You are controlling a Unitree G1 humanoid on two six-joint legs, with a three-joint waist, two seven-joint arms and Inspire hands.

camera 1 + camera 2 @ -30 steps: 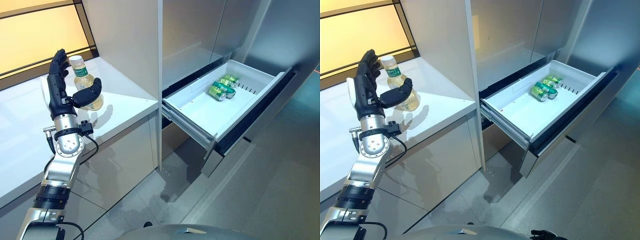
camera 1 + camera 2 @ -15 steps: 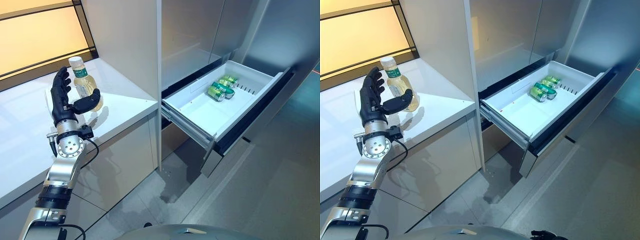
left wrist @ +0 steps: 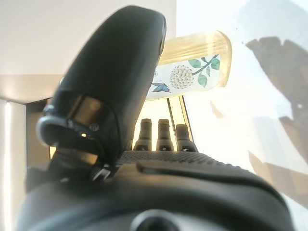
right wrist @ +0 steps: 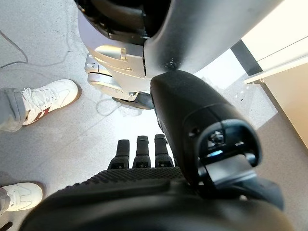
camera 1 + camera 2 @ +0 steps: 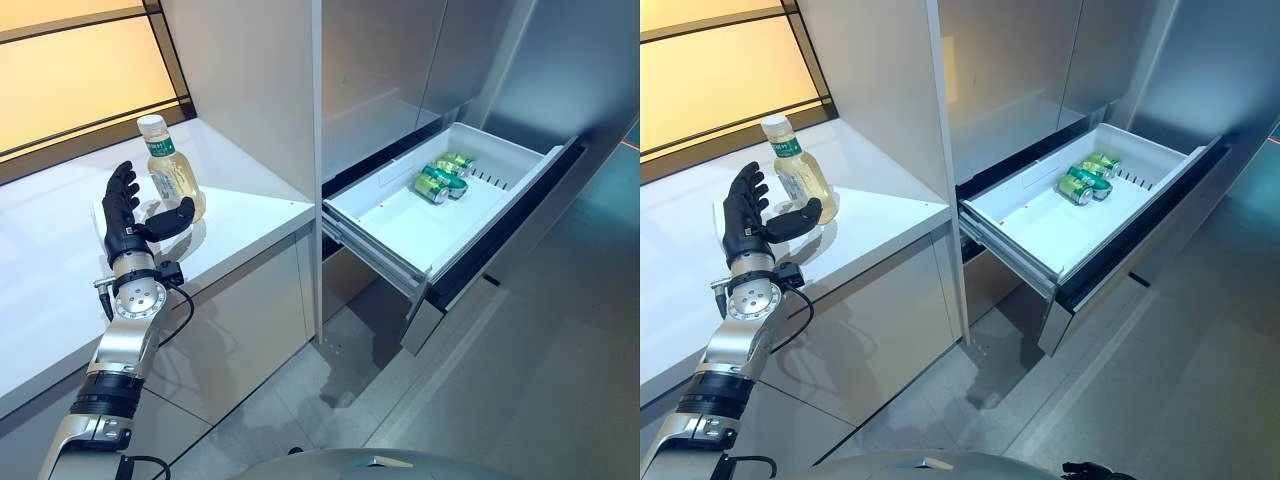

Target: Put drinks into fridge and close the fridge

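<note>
A bottle of yellow drink (image 5: 172, 177) with a green label and white cap stands upright on the white counter (image 5: 60, 260). My left hand (image 5: 128, 215) is open just in front of it, fingers straight up on one side and thumb reaching toward its base, apart from it. The bottle also shows in the left wrist view (image 3: 192, 72) past the thumb. The white fridge drawer (image 5: 400, 225) is pulled out at the right and holds green cans (image 5: 440, 177) near its back. My right hand (image 4: 144, 192) hangs open above the floor.
A tall grey cabinet wall (image 5: 250, 90) stands between the counter and the drawer. The steel fridge front (image 5: 570, 60) rises behind the drawer. A person's white shoes (image 4: 43, 98) stand on the grey floor near my right hand.
My left hand has dropped lower and drawn back from the bottle toward the counter's front. The bottle stands where it was.
</note>
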